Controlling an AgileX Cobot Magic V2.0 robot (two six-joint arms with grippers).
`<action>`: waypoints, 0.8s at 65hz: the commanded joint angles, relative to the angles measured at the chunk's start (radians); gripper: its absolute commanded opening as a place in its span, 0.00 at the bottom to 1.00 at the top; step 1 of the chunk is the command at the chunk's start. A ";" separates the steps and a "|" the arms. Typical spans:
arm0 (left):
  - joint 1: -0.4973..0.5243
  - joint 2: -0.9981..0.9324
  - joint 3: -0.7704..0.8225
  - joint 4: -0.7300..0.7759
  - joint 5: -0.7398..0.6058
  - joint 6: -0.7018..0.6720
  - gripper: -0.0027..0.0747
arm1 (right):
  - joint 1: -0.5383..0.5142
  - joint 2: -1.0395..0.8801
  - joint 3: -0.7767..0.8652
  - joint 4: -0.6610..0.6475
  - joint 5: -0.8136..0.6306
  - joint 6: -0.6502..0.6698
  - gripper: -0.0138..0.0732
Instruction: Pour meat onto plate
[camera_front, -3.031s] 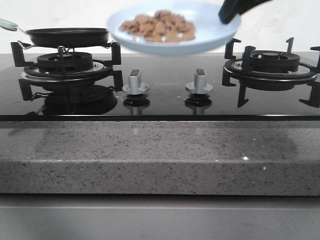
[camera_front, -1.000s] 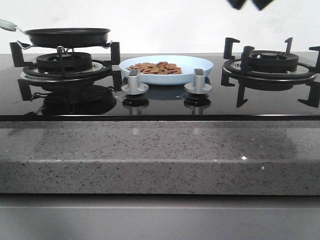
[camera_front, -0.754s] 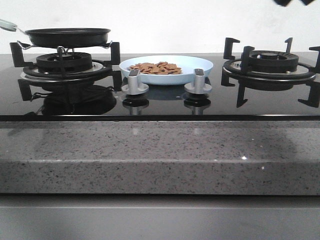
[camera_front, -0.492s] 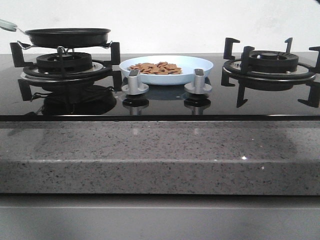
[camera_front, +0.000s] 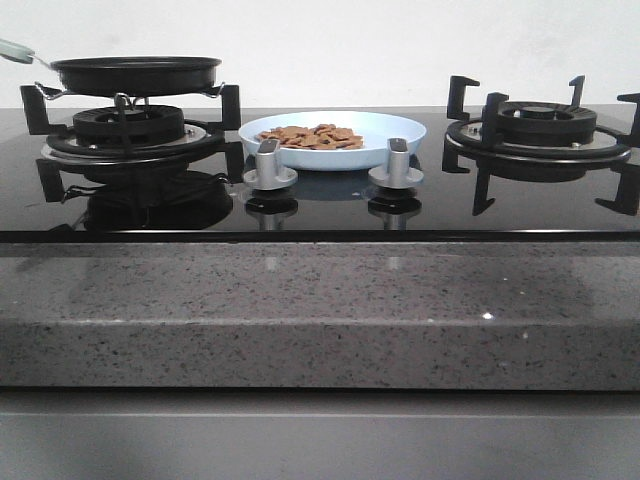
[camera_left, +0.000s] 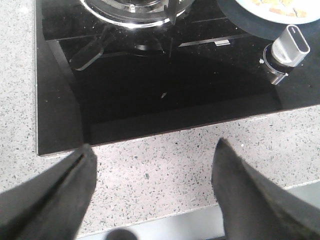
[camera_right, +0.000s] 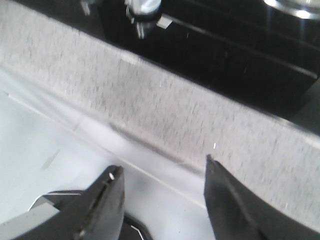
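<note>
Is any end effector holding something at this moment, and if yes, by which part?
Nothing is held. The left end effector and the right end effector are both open and empty; the plate sits on the stove.

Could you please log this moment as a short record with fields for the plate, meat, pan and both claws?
plate: on the glass hob between the two burners, behind the knobs
meat: heaped on the plate
pan: on the left burner, contents not visible
left claw: open, empty, over the counter edge
right claw: open, empty, image blurred
</note>
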 joint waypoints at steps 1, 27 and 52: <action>-0.008 0.000 -0.025 -0.021 -0.060 -0.011 0.66 | -0.003 -0.027 -0.005 0.010 -0.045 0.001 0.62; -0.008 0.000 -0.025 -0.021 -0.073 -0.011 0.61 | -0.003 -0.036 0.002 0.010 -0.039 0.003 0.50; -0.008 0.000 -0.025 -0.021 -0.073 -0.011 0.06 | -0.003 -0.036 0.002 0.009 -0.040 0.003 0.03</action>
